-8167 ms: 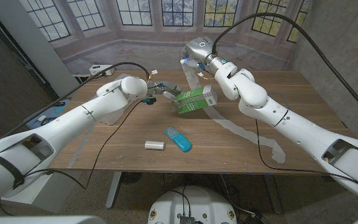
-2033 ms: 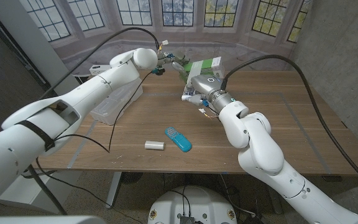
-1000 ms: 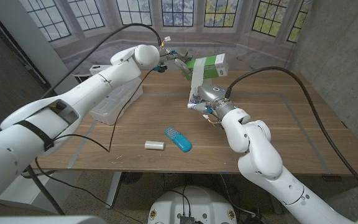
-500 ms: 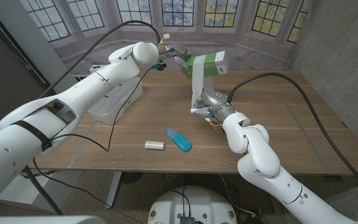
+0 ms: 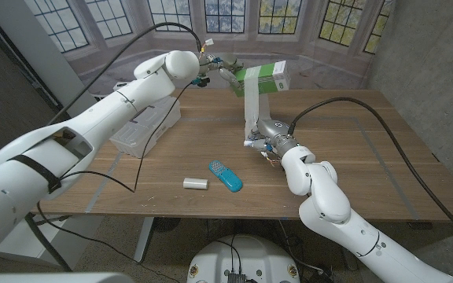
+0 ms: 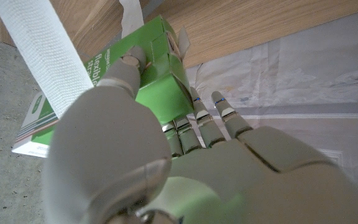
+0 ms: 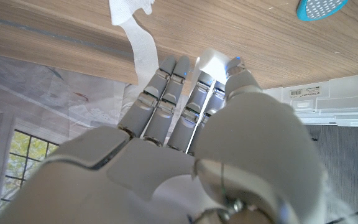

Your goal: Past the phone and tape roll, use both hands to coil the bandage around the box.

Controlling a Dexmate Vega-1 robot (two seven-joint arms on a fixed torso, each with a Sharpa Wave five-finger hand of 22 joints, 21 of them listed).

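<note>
My left hand (image 5: 223, 72) grips a green box (image 5: 263, 78) by one end and holds it up over the table's far middle; the box (image 6: 157, 65) shows past my left hand (image 6: 166, 168) in the left wrist view. A white bandage (image 5: 250, 106) runs taut from the box straight down to my right hand (image 5: 259, 137), which pinches its lower end well above the tabletop. The bandage strip (image 6: 42, 53) crosses the box's side. In the right wrist view my right hand (image 7: 191, 143) has its fingers closed on the white bandage (image 7: 142, 46).
A teal phone (image 5: 225, 175) and a white tape roll (image 5: 196, 183) lie near the table's front middle. A clear plastic container (image 5: 144, 126) stands at the left side of the wooden table (image 5: 368, 149). Black cables hang over both arms.
The box went further up toward the far side in my left hand. My right hand came down and nearer above the table, drawing the loose bandage into a taut strip.
</note>
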